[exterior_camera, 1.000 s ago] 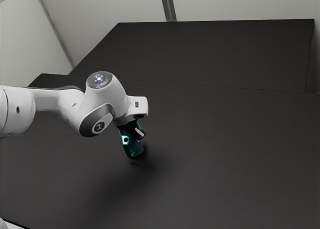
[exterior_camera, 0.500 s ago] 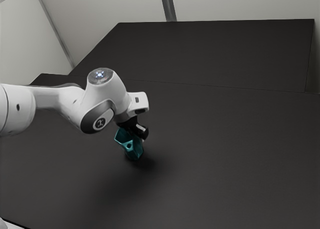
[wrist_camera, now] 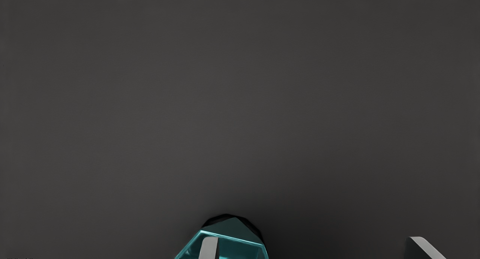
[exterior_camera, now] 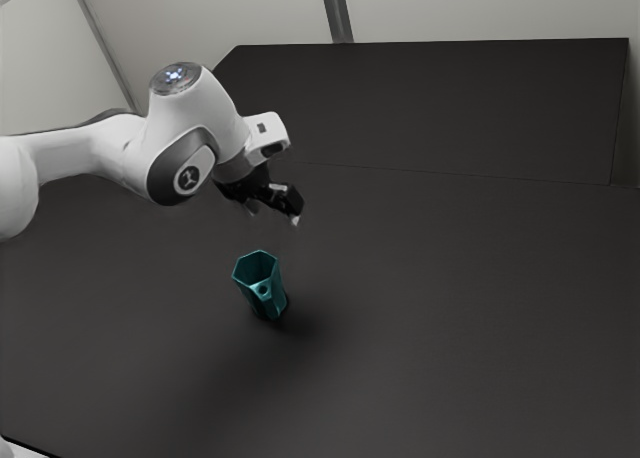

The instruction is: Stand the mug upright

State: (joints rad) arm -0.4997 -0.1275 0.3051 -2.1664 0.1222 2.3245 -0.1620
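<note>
In the exterior view my gripper (exterior_camera: 274, 212) hangs above the teal mug (exterior_camera: 262, 281), clear of it. The mug stands upright on the dark table, its six-sided mouth facing up. In the wrist view my gripper (wrist_camera: 317, 247) is open, its two fingertips wide apart with nothing held between them. One fingertip overlaps the mouth of the mug (wrist_camera: 240, 247) from this angle; the other is off to the side over bare tabletop.
The black tabletop (exterior_camera: 450, 308) spreads around the mug, with a second black surface (exterior_camera: 420, 108) beyond it. Pale walls (exterior_camera: 480, 8) rise behind.
My gripper has risen away from the mug, which it was against before. The mug has tipped slightly to a more upright stance and stays on the table.
</note>
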